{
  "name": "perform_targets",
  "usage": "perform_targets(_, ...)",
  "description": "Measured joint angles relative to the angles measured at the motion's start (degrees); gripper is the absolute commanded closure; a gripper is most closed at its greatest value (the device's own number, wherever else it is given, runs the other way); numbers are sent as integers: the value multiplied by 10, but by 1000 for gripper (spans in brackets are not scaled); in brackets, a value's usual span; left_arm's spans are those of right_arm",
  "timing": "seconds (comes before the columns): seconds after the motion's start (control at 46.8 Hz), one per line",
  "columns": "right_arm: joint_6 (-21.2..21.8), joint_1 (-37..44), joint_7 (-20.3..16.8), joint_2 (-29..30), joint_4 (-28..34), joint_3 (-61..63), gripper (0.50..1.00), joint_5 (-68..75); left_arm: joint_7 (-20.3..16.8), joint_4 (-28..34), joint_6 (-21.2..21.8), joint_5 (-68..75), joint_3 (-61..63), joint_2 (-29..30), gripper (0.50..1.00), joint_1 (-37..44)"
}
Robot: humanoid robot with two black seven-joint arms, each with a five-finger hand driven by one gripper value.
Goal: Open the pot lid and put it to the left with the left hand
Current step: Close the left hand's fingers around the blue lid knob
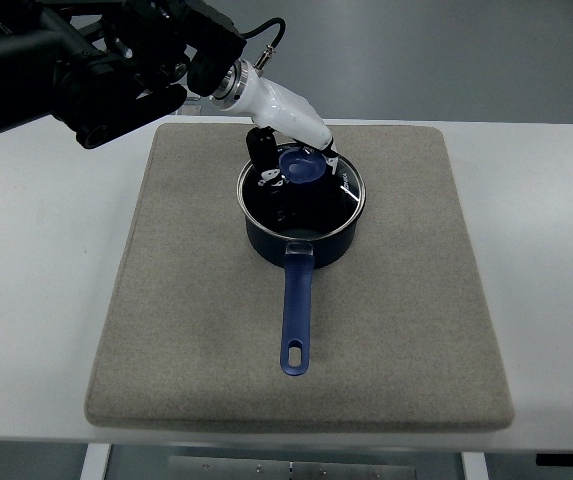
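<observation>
The pot (301, 228) sat on the mat (296, 330), a little toward the far side of it and close to the middle from left to right. It was dark blue, round, and upright. Its long blue handle (297, 315) ran straight back from the pot toward the camera, lying over the mat, with a slot in its near end.

The lid (336, 185) was on the pot, a glass one with a metal rim, and the rim followed the pot's edge all the way round. The blue knob (301, 166) stood at the far part of the lid, just off the pot's centre.

In came the left arm (86, 70) from the left edge, black and bulky, crossing above the mat's far left corner. A white wrist section carried on from it down toward the pot. The left hand (286, 165) was right over the lid, at the knob. Its dark fingers (262, 150) hung on the far-left side of the knob, and a white part lay along the knob's far-right side. The fingers were drawn in close about the knob, but whether they were truly clamped on it I could not tell; reflections in the glass muddled the view there.

The mat was grey-brown and square-ish, lying flat on the white table (546, 250), which showed on every side of the mat.
</observation>
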Motion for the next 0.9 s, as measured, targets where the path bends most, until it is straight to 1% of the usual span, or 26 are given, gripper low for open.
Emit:
perform_targets(0.064,0,0,0,0,0,0,583,0,0,1,0,0,0,0,949,0)
perform_targets(0.107,0,0,0,0,0,0,583,0,0,1,0,0,0,0,967,0)
perform_targets(0.15,0,0,0,0,0,0,583,0,0,2,0,0,0,0,996,0)
perform_targets(0.171,0,0,0,0,0,0,583,0,0,3,0,0,0,0,1000,0)
perform_targets(0.342,0,0,0,0,0,0,583,0,0,4,3,0,0,-1,1000,1)
perform_targets(0.491,0,0,0,0,0,0,583,0,0,5,25,3,1,-1,1000,2)
perform_targets(0.897,0,0,0,0,0,0,583,0,0,3,27,2,0,-2,1000,-1)
